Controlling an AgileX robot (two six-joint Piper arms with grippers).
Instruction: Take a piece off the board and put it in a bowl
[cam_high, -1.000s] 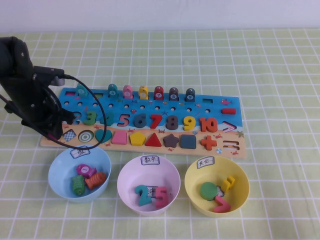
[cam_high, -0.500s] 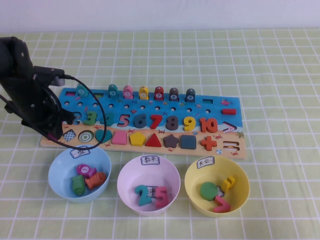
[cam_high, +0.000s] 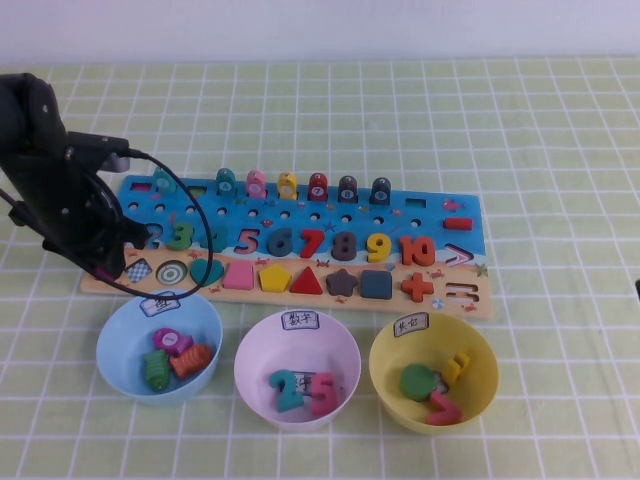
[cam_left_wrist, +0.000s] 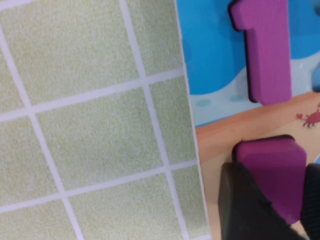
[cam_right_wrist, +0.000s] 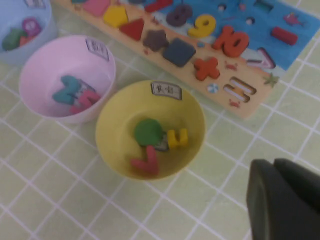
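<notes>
The magenta-purple piece (cam_left_wrist: 272, 160) lies on the tan strip at the left end of the board (cam_high: 420, 215), below the purple number 1 (cam_left_wrist: 267, 50). My left gripper (cam_left_wrist: 275, 202) stands low over that end, its two black fingers pressed on either side of the piece. In the high view the left arm (cam_high: 70, 200) hides the piece. The yellow bowl (cam_high: 486, 385) stands in front of the board's right end and holds a green disc and some math-sign pieces. My right gripper (cam_right_wrist: 287, 200) is shut and empty, beside the yellow bowl (cam_right_wrist: 115, 125), to its right.
A light blue bowl (cam_high: 115, 340) and a pale pink bowl (cam_high: 260, 345) stand in front of the board, left of the yellow one, each holding pieces. Fish pegs line the board's far edge. The left arm's black cable (cam_high: 195, 215) loops over the numbers.
</notes>
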